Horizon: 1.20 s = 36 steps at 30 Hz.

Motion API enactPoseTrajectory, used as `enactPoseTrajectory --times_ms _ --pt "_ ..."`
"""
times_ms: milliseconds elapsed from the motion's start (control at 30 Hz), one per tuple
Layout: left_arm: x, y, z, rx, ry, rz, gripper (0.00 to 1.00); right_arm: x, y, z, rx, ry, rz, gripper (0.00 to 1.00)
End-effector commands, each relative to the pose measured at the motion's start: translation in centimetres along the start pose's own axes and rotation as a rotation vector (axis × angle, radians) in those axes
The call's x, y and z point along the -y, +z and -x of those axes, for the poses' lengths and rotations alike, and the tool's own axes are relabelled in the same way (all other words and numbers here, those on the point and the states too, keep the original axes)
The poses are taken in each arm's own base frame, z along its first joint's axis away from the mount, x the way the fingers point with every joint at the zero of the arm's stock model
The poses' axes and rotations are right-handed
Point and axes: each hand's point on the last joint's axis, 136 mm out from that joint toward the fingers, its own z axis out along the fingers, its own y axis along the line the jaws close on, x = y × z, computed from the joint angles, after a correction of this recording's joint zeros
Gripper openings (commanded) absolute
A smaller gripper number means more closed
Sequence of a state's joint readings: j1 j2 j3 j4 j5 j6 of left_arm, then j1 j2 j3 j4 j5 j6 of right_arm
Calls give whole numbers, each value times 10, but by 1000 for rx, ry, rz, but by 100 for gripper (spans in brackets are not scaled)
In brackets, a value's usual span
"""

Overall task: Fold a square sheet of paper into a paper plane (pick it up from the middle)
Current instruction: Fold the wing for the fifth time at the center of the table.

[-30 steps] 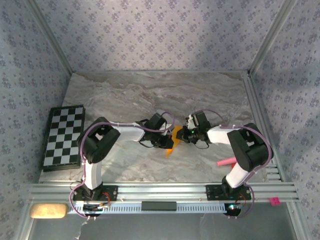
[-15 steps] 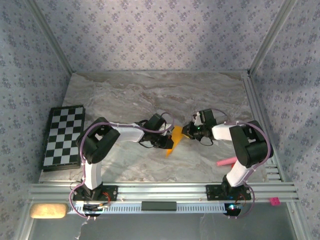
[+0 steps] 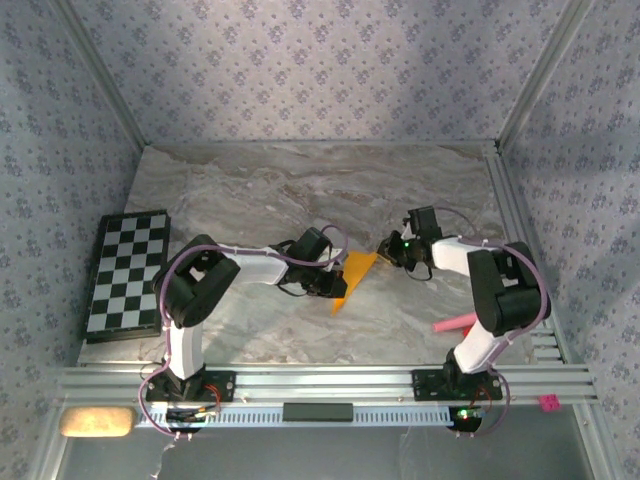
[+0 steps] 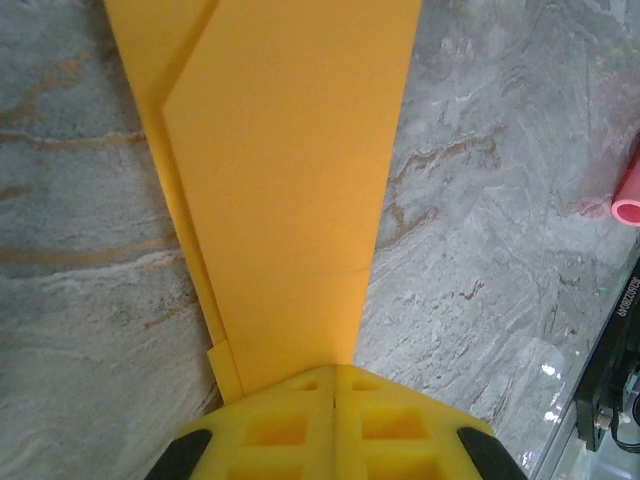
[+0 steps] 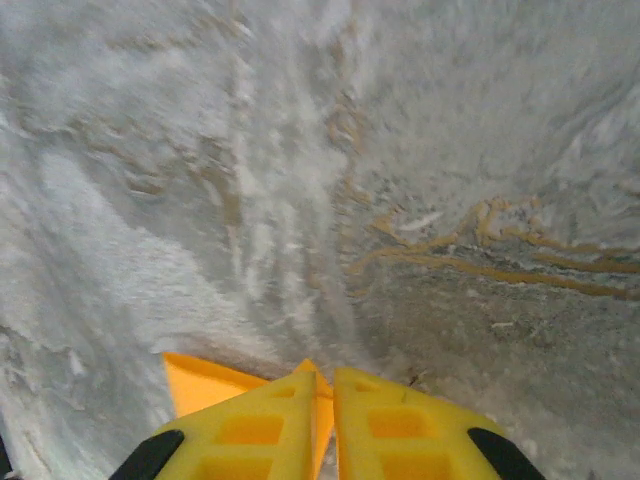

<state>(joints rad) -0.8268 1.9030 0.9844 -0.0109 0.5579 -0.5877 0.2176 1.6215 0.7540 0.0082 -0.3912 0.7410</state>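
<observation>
My left claw (image 4: 335,372) is clamped on the paper plane (image 4: 290,180); my right claw (image 5: 322,380) is slightly open at its opposite corner; the plane sits left of the pink stick (image 3: 452,322), well apart.

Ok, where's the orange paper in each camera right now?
Top external: orange paper mid-table, between the left gripper and right gripper.
Left wrist: broad wedge from bottom centre to top edge.
Right wrist: small corner, bottom left of centre.
Shared landmark: the veined marble table.
</observation>
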Motion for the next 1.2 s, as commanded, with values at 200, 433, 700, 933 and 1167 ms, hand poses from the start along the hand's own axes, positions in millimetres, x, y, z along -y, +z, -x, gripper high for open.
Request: enactPoseTrajectory --times_ms 200,433,700,933,1167 --pt "-41 8 -49 -130 -113 136 0 -44 -19 -45 -49 -136 153 13" --pt "-39 7 -47 -124 -113 134 0 -60 -7 -90 -154 -136 197 4" --pt "-39 7 -46 -118 -113 134 0 -50 17 -114 -250 -112 157 1" --pt "-34 4 -45 -112 -112 122 0 12 33 -122 -226 -40 -18 0" --pt "-9 -15 -42 -96 -68 69 2 24 32 -118 -217 -53 -46 0"
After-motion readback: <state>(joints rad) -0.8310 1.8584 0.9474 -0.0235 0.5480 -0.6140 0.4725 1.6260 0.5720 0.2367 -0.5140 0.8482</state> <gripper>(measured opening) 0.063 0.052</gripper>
